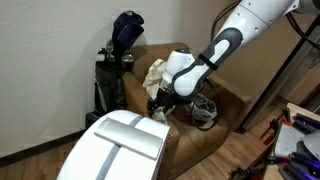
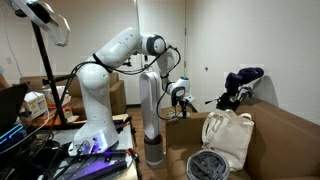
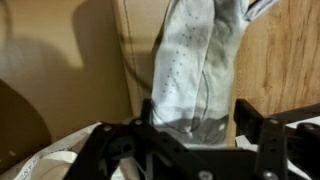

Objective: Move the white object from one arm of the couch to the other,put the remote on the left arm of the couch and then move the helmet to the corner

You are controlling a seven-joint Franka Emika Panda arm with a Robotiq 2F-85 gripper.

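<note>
1. We find the small white speckled cloth lump [image 3: 195, 60] lying on the boxy tan-brown upholstered couch [image 1: 195, 138]. It seems to be on one of the broad arms, near the edge, since wood-grained floor [image 3: 285, 60] shows just beside it in the wrist view.
2. The black two-finger pincer [image 3: 195, 125] hangs directly over the lump with its jaws parted, one on either side of the cloth. We judge it open and not yet clamped, though we cannot tell whether a pad already brushes the fabric.
3. The step in hand, as we read it, is the first pick: take hold of the lump so it can go to the opposite arm.
4. To do this well, we should hold the lump centred between the jaws. We should go low enough that the pads take the bulk of the cloth rather than a loose fold, but stop short of pinching the upholstery.
5. We should close gently and fully, then lift straight up before moving sideways, so that no hanging end drags.
6. On the way across we must pass clear of the large cream cloth bag [image 1: 155, 72] on the seat. We must also clear the rounded white bicycle helmet with dark vents [image 1: 203, 108], which sits on the couch near the pincer.
7. We cannot make out the remote in any view.
</note>
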